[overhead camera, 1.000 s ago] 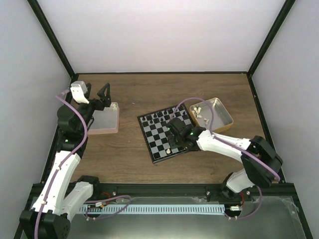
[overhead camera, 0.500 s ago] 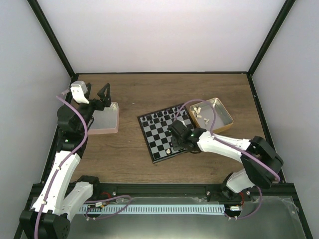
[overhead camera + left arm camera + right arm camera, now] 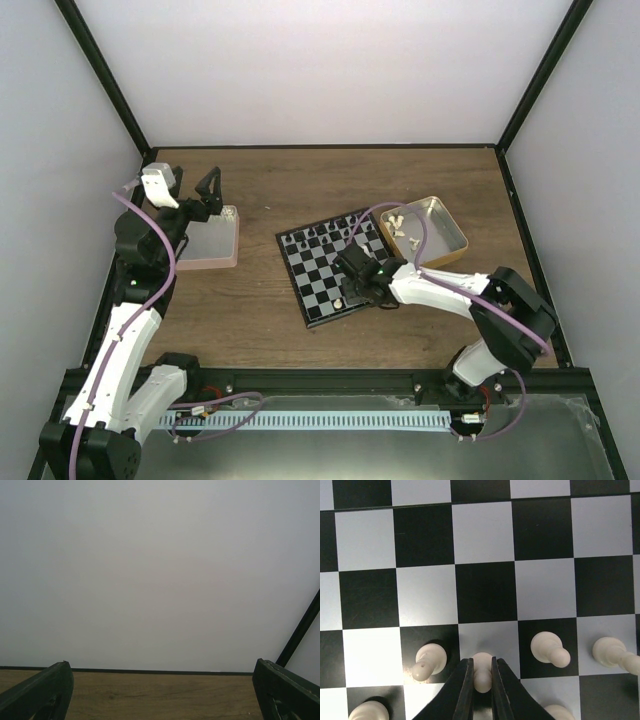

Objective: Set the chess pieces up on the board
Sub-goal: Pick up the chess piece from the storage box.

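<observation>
The board [image 3: 318, 270] lies mid-table, tilted, with black chessmen along its far edge. In the right wrist view my right gripper [image 3: 482, 680] is shut on a cream-white pawn [image 3: 482, 672] that stands on a pale square of the board [image 3: 485, 590]. More white pawns stand beside it at left [image 3: 430, 661] and right [image 3: 547, 647], with another further right [image 3: 612, 652]. In the top view the right gripper [image 3: 362, 285] is low over the board's near side, and a white piece [image 3: 339, 302] stands at the near edge. My left gripper [image 3: 205, 190] is open and empty, raised at the far left.
An orange-tan tray [image 3: 430, 230] with several white chessmen stands right of the board. A pink tray [image 3: 208, 240] lies under the left gripper. The left wrist view shows only the gripper's fingertips, the back wall, the wooden table top [image 3: 160, 695] and a black frame post [image 3: 300, 630].
My right gripper has shifted slightly toward the near-right over the board. The left arm has not moved.
</observation>
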Controlling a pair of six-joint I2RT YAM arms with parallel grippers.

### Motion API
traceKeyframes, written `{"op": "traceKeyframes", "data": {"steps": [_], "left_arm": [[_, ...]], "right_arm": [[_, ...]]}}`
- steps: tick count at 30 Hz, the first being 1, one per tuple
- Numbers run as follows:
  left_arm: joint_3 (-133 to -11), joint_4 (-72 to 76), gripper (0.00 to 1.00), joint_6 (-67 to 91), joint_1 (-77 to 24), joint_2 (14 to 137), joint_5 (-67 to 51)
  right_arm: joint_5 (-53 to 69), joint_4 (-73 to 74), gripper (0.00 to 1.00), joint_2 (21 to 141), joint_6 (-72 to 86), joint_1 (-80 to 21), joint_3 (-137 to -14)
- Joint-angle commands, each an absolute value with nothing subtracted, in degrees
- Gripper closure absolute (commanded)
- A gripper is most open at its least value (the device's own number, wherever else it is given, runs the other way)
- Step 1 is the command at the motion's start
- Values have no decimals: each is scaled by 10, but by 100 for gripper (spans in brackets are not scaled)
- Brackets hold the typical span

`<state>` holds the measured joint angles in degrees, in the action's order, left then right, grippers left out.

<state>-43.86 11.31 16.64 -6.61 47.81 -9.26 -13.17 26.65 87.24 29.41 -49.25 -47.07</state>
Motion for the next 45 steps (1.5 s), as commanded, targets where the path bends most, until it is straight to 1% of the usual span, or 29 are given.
{"op": "traceKeyframes", "data": {"steps": [1, 24, 34, 39, 42, 45], "left_arm": [[-438, 120, 0, 160, -63, 473, -91], [-439, 118, 0, 158, -63, 474, -90], [-439, 118, 0, 158, -63, 474, -91], [-440, 119, 0, 158, -64, 471, -91], [-439, 118, 0, 161, -64, 466, -87], [-439, 117, 0, 164, -64, 467, -84]], "right_arm": [[-139, 253, 89, 882, 294, -494, -467], [-157, 254, 89, 895, 303, -490, -462], [-156, 286, 78, 836, 302, -490, -500], [-167, 302, 74, 812, 312, -484, -520], [-173, 309, 73, 800, 315, -457, -531], [-172, 314, 72, 787, 314, -405, -544]]}}
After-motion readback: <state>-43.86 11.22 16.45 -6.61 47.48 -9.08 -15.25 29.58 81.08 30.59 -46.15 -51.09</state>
